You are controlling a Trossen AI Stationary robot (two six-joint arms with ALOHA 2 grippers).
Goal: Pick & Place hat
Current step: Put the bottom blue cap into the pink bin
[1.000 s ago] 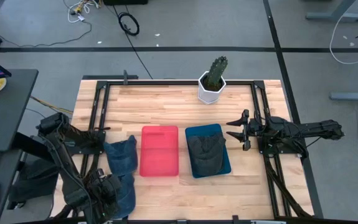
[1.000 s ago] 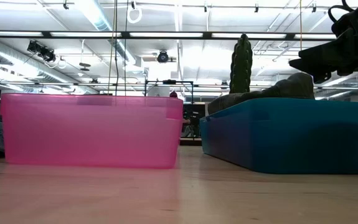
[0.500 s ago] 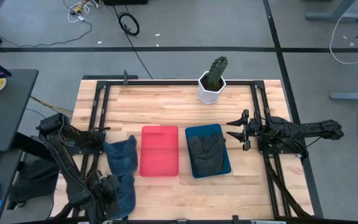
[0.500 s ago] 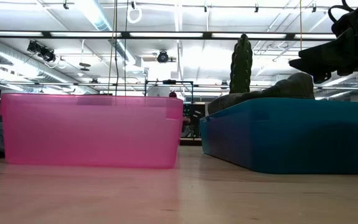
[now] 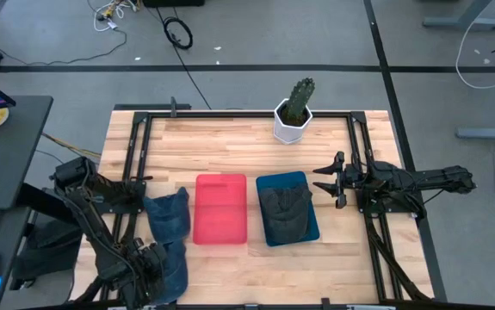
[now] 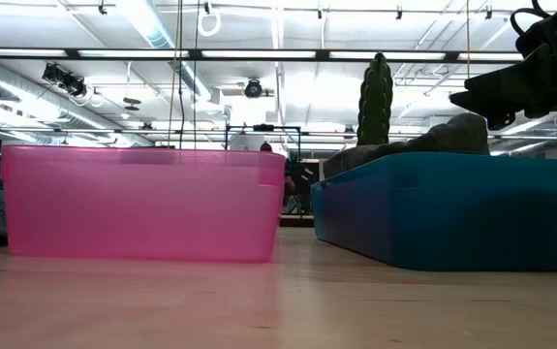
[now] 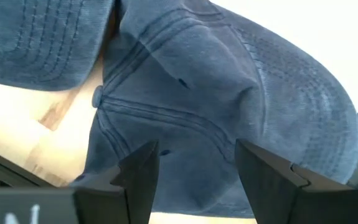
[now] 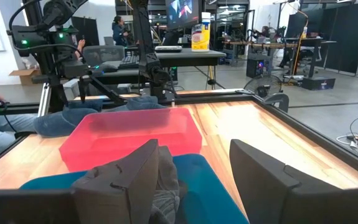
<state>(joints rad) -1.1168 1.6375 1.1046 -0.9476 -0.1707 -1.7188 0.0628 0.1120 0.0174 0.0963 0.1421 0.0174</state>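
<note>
Two blue denim hats lie on the table left of the pink bin: one farther back, one by the near edge. My left gripper is open at the near hat; in the left wrist view its fingers stand either side of the hat's crown. A dark grey hat lies in the blue bin. My right gripper hovers open, right of the blue bin. My left gripper comes at the near denim hat's crown with its fingers spread on either side. Whether the fingers touch the cloth, I cannot tell. The hat lies on the table.
A cactus in a white pot stands near the far edge. Black frame rails run along the table's left, right and far sides. Bare wood shows between the bins and the pot. The room beyond the table holds desks and equipment.
My left arm has shifted slightly at the near denim hat. The hats, the bins and my right arm have kept still.
</note>
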